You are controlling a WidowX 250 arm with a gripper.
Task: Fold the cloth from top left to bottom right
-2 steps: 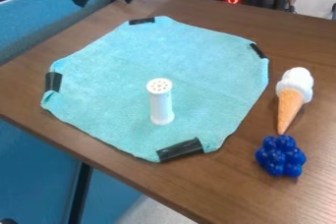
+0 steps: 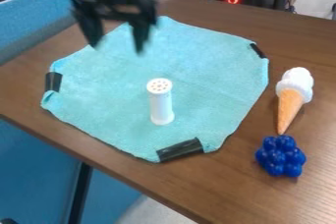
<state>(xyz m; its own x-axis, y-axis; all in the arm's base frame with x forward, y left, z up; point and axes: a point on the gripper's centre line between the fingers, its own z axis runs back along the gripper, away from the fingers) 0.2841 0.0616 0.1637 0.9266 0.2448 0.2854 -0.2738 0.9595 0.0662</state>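
Cloth (image 2: pixel 210 75), fuzzy turquoise, flat; white cylinder (image 2: pixel 161 106) upright on it; gripper (image 2: pixel 118 48) jaws spread.

Gripper (image 2: pixel 116 49) over cloth (image 2: pixel 203 66), jaws apart; white cylinder (image 2: pixel 161 107) upright on cloth.

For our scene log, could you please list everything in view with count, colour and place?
cloth: one, turquoise, flat on the table
tape pieces: three visible, black, at the cloth's edges
shaker: one, white, upright on the cloth
toy ice cream cone: one, white and orange, right of the cloth
grape-like toy: one, blue, below the cone
table: one, brown, beneath everything
gripper: one, black, fingers apart, over the cloth's upper left
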